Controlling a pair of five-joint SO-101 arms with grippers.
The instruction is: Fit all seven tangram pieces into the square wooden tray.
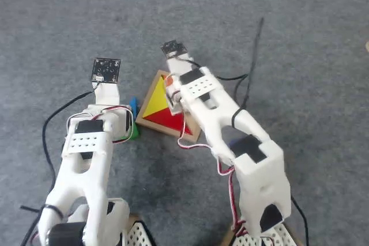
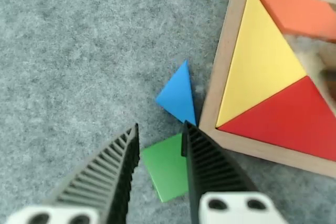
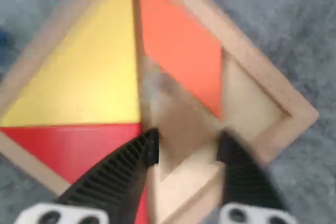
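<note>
The jaws of the left gripper (image 2: 160,128) are standing apart and holding nothing, hanging just over the grey felt. The green square (image 2: 167,171) is lying flat directly beneath them, between the two fingers, with one edge running under a finger. Its sides are sitting a little askew to the line on which the fingers close, so I judge a slight wrist turn would help before a pinch. Having no long axis, it offers either pair of opposite sides.

Just beyond the fingertips the blue triangle (image 2: 178,95) is lying flat, near the green square, with its long side facing the wooden tray (image 2: 226,61) and almost touching the rim. Both loose pieces are sitting outside the tray on the left arm's side, so that arm is the nearer one for them.

Farther on, inside the tray, the yellow triangle (image 2: 260,61) and the red triangle (image 2: 286,116) are lying edge to edge, with the orange piece (image 2: 294,9) along the far side.

The right gripper (image 3: 187,136) is down at the tray's bare wooden floor, jaws spread, and I can make out nothing gripped between them.
</note>
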